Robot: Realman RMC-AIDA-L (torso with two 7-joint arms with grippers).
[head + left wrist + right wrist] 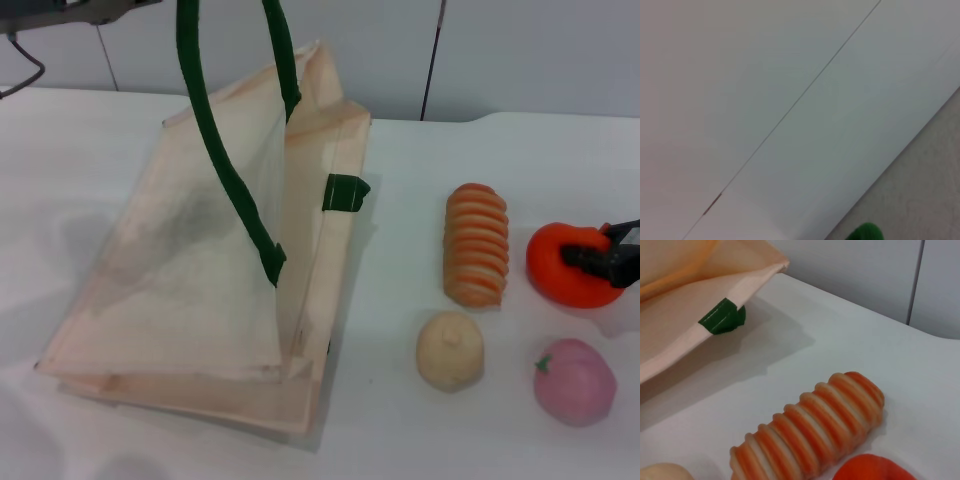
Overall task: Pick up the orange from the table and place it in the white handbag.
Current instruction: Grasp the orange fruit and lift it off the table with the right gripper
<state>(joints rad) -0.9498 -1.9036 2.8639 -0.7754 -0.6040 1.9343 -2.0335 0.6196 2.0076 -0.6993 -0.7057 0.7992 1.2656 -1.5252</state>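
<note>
Right gripper at the orange, bag held open and waiting

The orange (572,265) sits on the table (420,430) at the far right, just beside the ribbed orange-and-cream piece (476,244) and behind the pink fruit (574,381). The right gripper (600,258) reaches in from the right edge with its dark jaws lying across the fruit's top and side; whether they have closed on it cannot be told. The orange looks smooth, matte, round and probably light, so it may roll or slip; a hold across its widest middle seems safest. The white handbag (200,290) lies well apart to the left, its green handle (225,150) drawn upward toward the left gripper (70,10), whose fingers are out of sight.
</note>
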